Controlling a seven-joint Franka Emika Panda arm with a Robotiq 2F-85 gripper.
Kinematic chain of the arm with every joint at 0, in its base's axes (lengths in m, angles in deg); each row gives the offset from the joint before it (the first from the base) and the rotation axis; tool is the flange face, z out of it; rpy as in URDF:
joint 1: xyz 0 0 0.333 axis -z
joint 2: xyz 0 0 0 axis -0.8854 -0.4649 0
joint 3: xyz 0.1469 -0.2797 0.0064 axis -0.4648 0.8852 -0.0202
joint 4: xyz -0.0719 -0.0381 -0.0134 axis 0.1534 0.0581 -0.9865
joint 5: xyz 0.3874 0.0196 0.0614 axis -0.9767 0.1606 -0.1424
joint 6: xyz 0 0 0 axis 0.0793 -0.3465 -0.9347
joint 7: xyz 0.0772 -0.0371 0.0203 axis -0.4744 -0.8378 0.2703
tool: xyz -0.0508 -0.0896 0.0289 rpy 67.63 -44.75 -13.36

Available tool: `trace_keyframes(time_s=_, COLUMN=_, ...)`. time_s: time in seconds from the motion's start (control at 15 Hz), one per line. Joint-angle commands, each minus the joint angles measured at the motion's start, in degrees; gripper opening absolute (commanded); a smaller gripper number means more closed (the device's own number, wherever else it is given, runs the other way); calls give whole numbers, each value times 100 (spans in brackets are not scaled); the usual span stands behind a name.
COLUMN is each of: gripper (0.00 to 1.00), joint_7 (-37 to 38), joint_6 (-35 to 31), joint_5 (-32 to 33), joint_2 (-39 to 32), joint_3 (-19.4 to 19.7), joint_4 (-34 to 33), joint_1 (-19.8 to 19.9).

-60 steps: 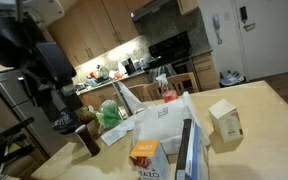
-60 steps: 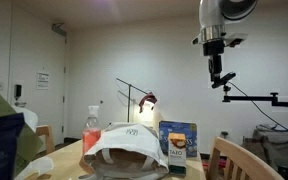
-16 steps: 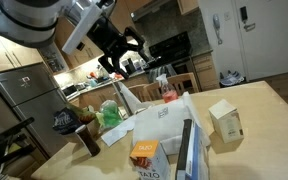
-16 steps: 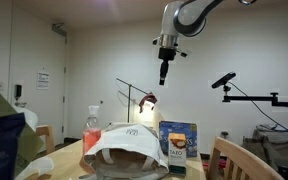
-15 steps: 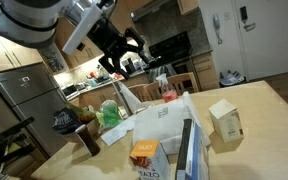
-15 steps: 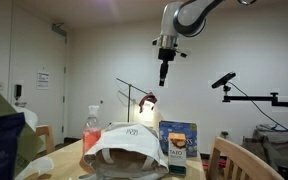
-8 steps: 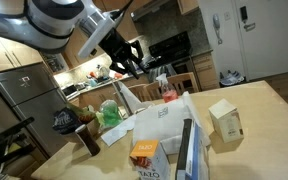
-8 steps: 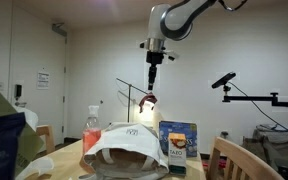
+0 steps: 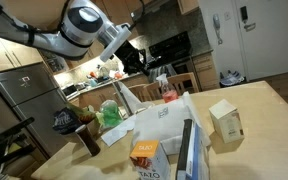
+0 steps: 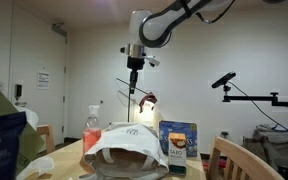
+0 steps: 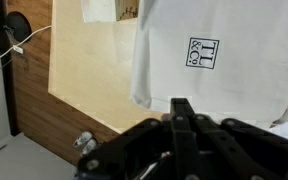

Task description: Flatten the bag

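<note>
The bag (image 9: 164,124) is large, white and crinkled, and lies on the wooden table among boxes. In an exterior view the bag (image 10: 124,150) bulges up, its mouth toward the camera. From the wrist, the bag (image 11: 214,50) shows a flat white face with a small dark square logo. My gripper (image 10: 133,90) hangs high above the bag, pointing down at a tilt and not touching it. In the wrist view my gripper (image 11: 181,108) is shut, its two black fingers pressed together with nothing between them. My gripper (image 9: 136,62) is a dark shape against the kitchen.
A beige carton (image 9: 224,120), an orange box (image 9: 144,155) and a blue box (image 9: 189,150) stand close round the bag. A small green bag (image 9: 111,113) and a dark cup (image 9: 87,138) are beside it. A bottle (image 10: 92,128) and chair back (image 10: 229,160) flank the table.
The arm has swung sideways across the room until it is over the bag. Its fingers have closed from open to fully shut, on nothing.
</note>
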Motion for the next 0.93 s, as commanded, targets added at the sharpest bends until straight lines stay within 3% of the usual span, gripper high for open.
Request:
trace_keyframes(time_s=0.0, gripper=1, joint_7=-42, joint_6=17, joint_5=-6, joint_2=-110, joint_3=-22, joint_4=-112, joint_1=2)
trace_keyframes(time_s=0.4, gripper=0, joint_7=-173, joint_6=69, joint_5=-43, joint_2=-291, joint_3=-42, joint_4=-308, joint_1=33)
trace_keyframes(time_s=0.87, gripper=0, joint_7=-678, joint_6=76, joint_5=-278, joint_2=-1066, joint_3=-231, joint_4=-666, joint_1=136)
